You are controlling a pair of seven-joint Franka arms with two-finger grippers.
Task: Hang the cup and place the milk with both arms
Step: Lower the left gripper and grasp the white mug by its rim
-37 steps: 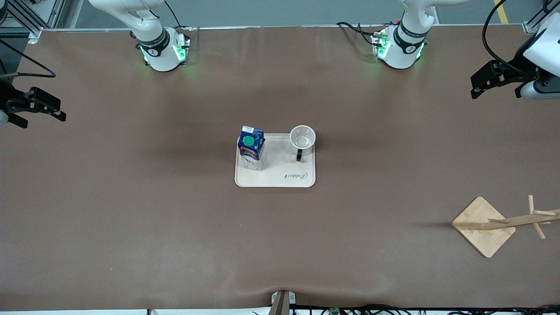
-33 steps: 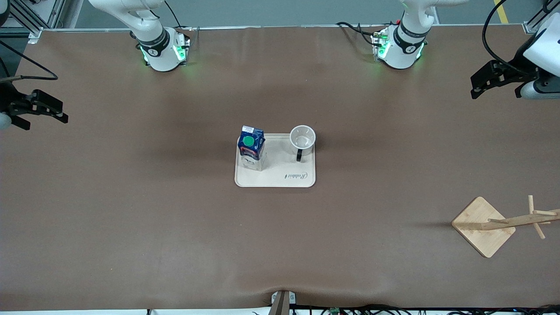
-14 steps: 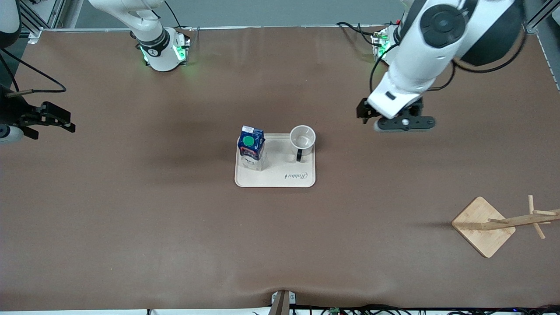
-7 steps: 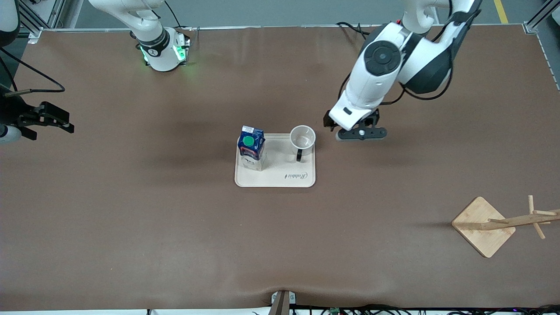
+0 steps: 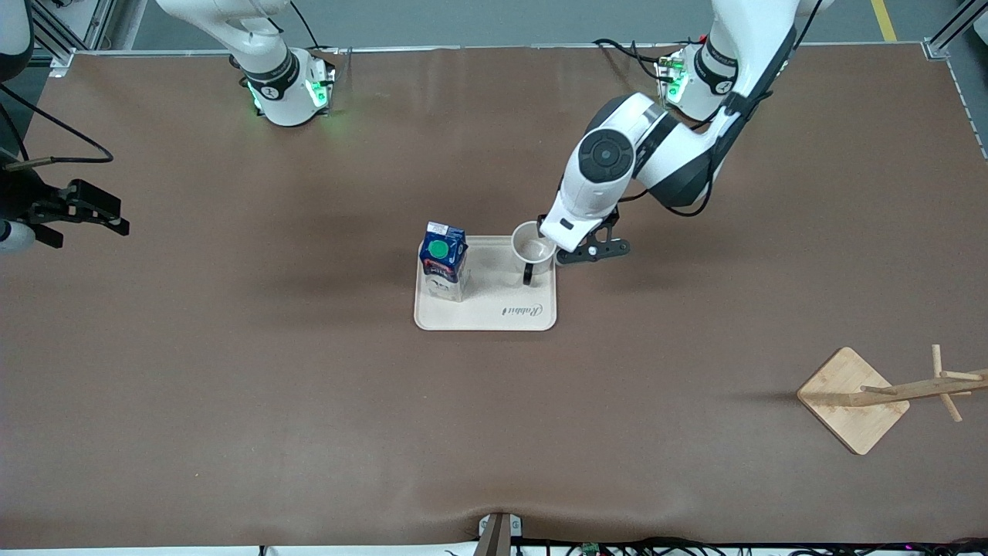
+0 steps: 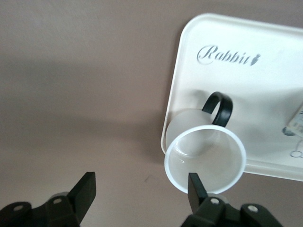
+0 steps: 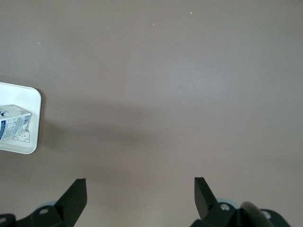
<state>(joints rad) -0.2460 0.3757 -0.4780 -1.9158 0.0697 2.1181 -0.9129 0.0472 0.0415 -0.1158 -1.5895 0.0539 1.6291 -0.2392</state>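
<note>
We take the cup (image 5: 532,246) to be light, rigid and smooth-walled, so a pinch on the glossy body could slip. The thin rim or the black loop handle (image 6: 218,107) looks like the surest place to take hold, and since the cup has to hang by that loop, gripping the rim wall would leave the handle free. It stands upright at the corner of the tray (image 5: 486,316) farthest from the front camera and toward the left arm's end of the table (image 5: 231,386), with its handle turned toward the front camera. As far as the left wrist view shows, the cup holds nothing.

The milk (image 5: 443,259) stands upright along the tray's edge toward the right arm's end. We judge it a stiff carton that would dent under a hard squeeze, best taken across its flat sides below the green cap (image 5: 438,249); whether it is full we cannot tell. The tray carries only these two things.

The left claw (image 6: 142,189) hangs just over the cup's rim with its fingers apart, one finger (image 6: 196,186) at the rim and the other over bare table beside the tray, gripping nothing. The right claw (image 5: 81,212) waits over the table's edge at the right arm's end, fingers spread and empty. The wooden rack (image 5: 888,394) stands near the table's corner at the left arm's end, nearer the front camera.
</note>
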